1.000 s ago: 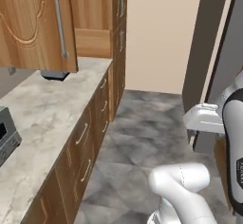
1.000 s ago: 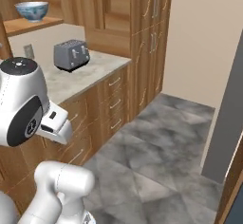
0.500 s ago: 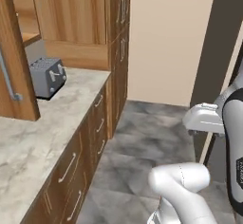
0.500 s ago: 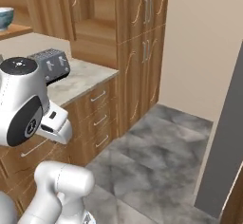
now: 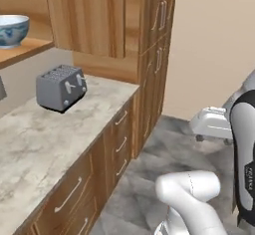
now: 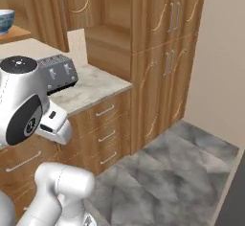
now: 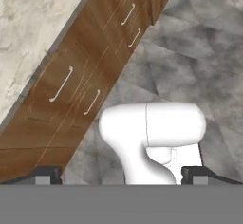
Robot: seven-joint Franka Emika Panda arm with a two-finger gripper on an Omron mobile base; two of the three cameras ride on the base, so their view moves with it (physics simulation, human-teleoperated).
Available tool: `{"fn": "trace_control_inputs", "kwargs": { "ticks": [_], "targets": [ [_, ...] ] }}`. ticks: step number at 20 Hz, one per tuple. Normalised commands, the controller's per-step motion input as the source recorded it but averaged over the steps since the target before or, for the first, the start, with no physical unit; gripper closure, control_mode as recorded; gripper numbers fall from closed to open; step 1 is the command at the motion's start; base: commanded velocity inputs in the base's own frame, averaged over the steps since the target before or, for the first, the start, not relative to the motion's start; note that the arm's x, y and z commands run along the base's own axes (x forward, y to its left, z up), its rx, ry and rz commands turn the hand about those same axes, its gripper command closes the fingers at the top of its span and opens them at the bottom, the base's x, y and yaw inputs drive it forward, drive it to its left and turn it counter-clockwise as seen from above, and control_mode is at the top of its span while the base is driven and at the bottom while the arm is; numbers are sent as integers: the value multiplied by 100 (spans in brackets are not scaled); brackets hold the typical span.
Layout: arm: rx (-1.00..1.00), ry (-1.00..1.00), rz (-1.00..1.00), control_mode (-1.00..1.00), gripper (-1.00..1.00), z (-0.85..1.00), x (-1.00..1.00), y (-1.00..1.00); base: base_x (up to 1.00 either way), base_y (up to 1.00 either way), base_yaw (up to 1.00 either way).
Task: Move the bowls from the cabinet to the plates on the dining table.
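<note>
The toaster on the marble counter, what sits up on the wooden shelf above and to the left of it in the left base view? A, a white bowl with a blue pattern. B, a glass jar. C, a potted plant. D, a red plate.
A: a white bowl with a blue pattern rests on the wooden shelf, above and to the left of the grey toaster on the marble counter.
</note>
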Motion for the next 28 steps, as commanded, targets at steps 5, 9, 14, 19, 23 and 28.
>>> {"fn": "trace_control_inputs", "kwargs": {
  "ticks": [5,9,14,19,23,28],
  "targets": [
    [0,0,0,100,-100,0,0,0,17,-35,70],
    [0,0,0,100,-100,0,0,0,33,-44,63],
    [0,0,0,100,-100,0,0,0,70,-70,47],
    [0,0,0,100,-100,0,0,0,73,-49,38],
    [0,0,0,100,-100,0,0,0,0,54,17],
    [0,0,0,100,-100,0,0,0,-19,43,15]
  ]
}}
